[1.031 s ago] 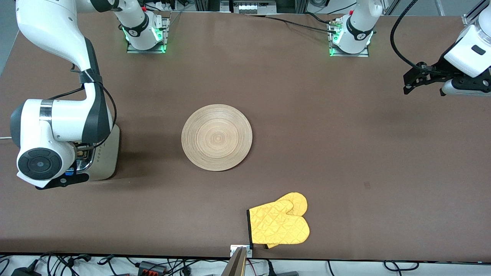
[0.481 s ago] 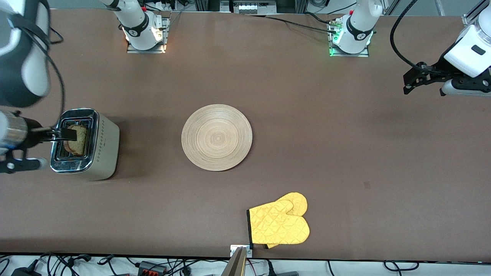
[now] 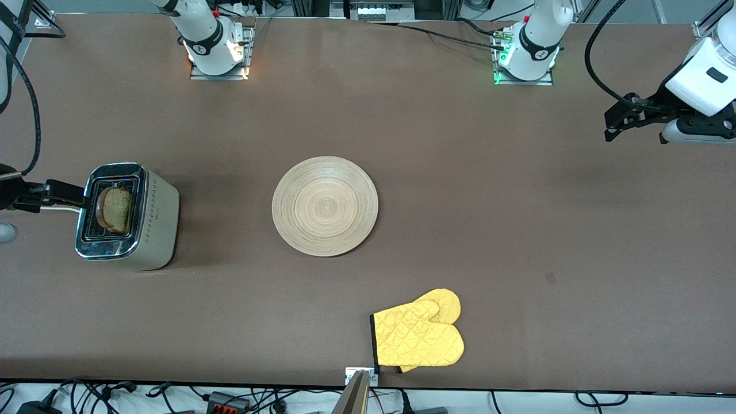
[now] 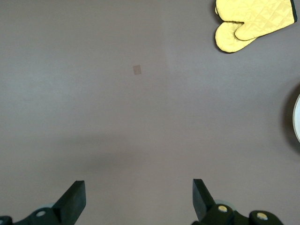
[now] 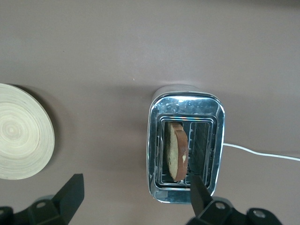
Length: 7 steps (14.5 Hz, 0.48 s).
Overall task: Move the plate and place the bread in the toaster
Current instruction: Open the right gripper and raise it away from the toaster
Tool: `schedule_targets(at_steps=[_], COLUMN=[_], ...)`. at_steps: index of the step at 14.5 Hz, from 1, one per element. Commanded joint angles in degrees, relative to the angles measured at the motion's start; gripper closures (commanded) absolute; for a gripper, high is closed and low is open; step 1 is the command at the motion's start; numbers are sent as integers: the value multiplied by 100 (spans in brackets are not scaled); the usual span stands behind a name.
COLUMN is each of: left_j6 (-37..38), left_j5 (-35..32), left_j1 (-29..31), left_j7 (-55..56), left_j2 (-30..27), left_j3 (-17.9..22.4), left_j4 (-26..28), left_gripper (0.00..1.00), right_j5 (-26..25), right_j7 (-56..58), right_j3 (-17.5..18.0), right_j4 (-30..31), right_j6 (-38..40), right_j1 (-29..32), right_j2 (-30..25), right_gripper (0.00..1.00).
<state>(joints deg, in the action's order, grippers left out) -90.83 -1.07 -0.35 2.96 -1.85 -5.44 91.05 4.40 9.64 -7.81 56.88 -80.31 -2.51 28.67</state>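
Standing in the toaster's (image 3: 127, 215) slot, the bread (image 3: 114, 209) is free of my right tool (image 5: 133, 199), spread above it; my left tool (image 4: 139, 201) waits spread over bare tabletop (image 3: 517, 230).

Bread (image 3: 117, 209) sits in toaster (image 3: 127, 215) slot at right arm's end; right gripper (image 3: 73, 196) just beside it. Plate (image 3: 325, 206) mid-table, yellow oven mitt (image 3: 418, 337) nearer the camera. Left gripper (image 3: 614, 126) waits over left arm's end.

Table (image 3: 460, 190): brown; carries my things
Toaster (image 3: 155, 221): at my right arm's end
Plate (image 3: 325, 206): mid-table
Oven mitts (image 3: 418, 338): yellow; nearest the front camera
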Motion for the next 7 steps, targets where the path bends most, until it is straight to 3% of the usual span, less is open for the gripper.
schedule_targets(at_steps=[1, 7], left_j6=[127, 127], left_j5=[107, 107], left_j1=[-9, -9], left_j7=[29, 29], left_j2=[71, 71], left_j3=[8, 8], left_j4=[-176, -176], left_gripper=[0, 0], right_j5=[123, 123], right_j7=[125, 81], right_j3=[95, 43], right_j4=[25, 25], right_j6=[251, 507], right_j1=[66, 40], right_j2=[-133, -230], right_gripper=[0, 0])
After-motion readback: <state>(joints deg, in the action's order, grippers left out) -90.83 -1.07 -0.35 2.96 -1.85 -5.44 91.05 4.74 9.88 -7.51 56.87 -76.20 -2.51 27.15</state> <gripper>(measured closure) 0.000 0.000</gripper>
